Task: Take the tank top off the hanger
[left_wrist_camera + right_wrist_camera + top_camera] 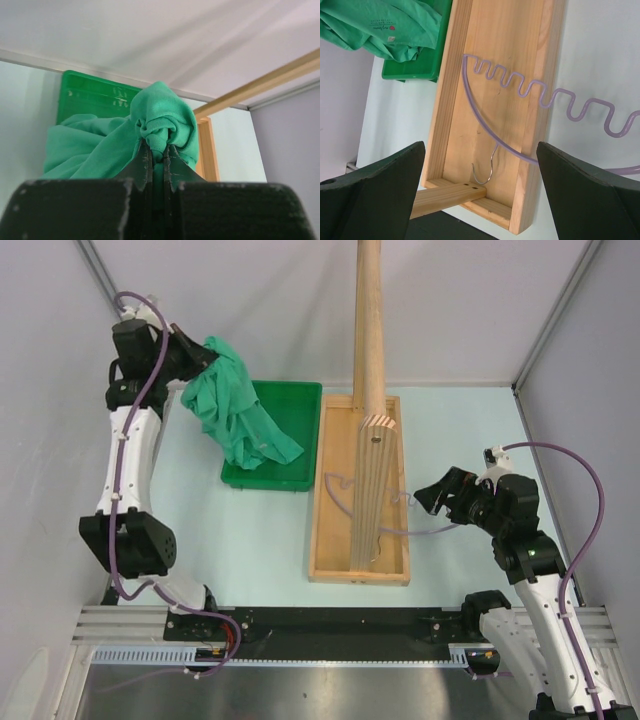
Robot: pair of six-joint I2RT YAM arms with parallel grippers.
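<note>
**Left claw point(157, 150) clamped on cloth, right claw point(480, 145) spread wide**

Pinched nearly together on a bunched knot of the tank top point(235, 410), with the teal fabric bulging out just past the fingertips. Reaching up from the near left base, bent sharply at a low elbow, then rising along the left wall to a wrist turned inward at the far left of the bench point(250, 530). Cloth held aloft there, hanging limp and crumpled from the grip, its lower end draped down into the left part of the green tray point(290, 388).

On the other side: jaws fully apart, gripping nothing. Climbing from the near right base, folded at the elbow, wrist pointing left toward the right rim of the wooden tray point(318, 530). Hovering close to the right end of the hanger point(480, 120), not touching it as far as can be told.

Hanger bare, lying across the wooden tray beside the wooden pole point(370, 330): one wavy arm and the small metal hook inside the tray, the other wavy arm sticking out over the right rim. Well apart from the tank top, with the tray wall between them.
</note>
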